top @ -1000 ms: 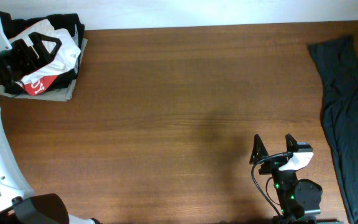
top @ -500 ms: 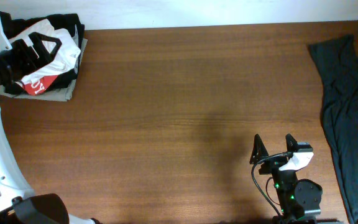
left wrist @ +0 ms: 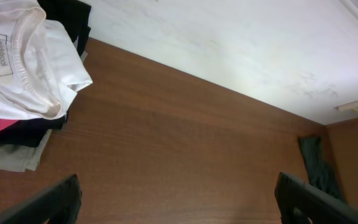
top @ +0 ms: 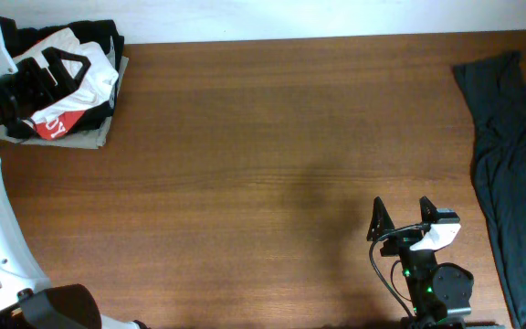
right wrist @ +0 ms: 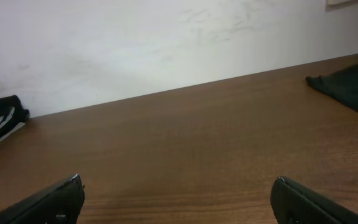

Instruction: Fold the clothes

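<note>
Wide table (top: 245, 137). The dark garment (top: 510, 155) lies rumpled along its right edge, so a one-sided tug may drag it off. Over the folded stack (top: 62, 96) in the far-left corner, left gripper (left wrist: 176, 186) gapes empty, risking a snag. Right gripper (top: 400, 215) is spread, empty.

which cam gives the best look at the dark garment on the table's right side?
Overhead: the dark garment shows most fully there, lying rumpled along the right edge. The left wrist view catches only a small far-off strip of it. The right wrist view shows just one corner at its frame edge.
</note>
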